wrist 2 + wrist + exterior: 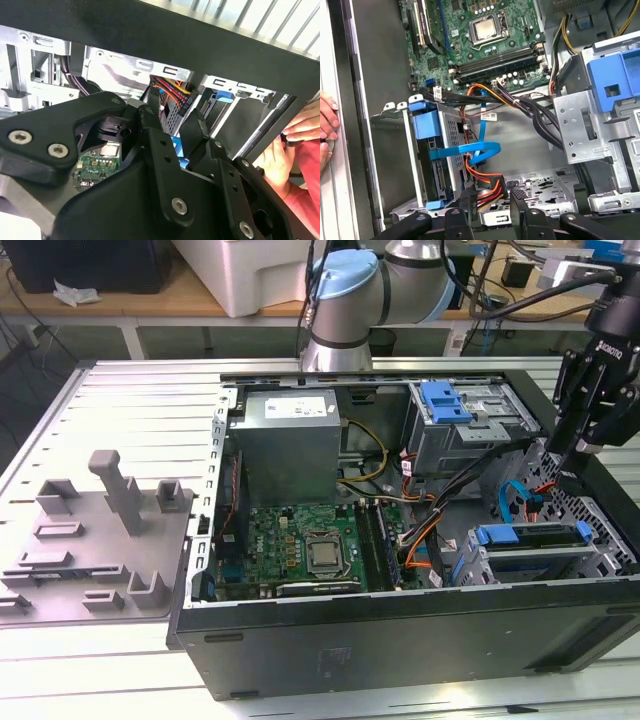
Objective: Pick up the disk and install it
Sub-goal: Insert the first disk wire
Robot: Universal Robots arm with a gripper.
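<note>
Gripper (570,440) is hanging over the computer case (400,630), at the exterior view's right end. In the first wrist view its fingers (517,202) are standing apart with nothing between them: open and empty.

Disk (530,537) is sitting in the drive cage (470,565) by the case's near wall, blue carrier uppermost. I cannot tell whether it is fully seated.

Risks, as I judge them:
- An orange cable bundle (487,187) and a blue ribbon cable (480,150) are lying just beside the disk (426,125), between it and the gripper (492,205). A finger moving through there could be hooking a loop and tugging a plug loose.
- A person's hand (326,120) is out beyond the case wall near the cage, so a wide swing could be striking it.
- Another blue tab (445,400) is sitting on the far bay and could be mistaken for the disk.
- The cage walls are close around the disk, so a tilted approach could be jamming a finger on metal.
</note>
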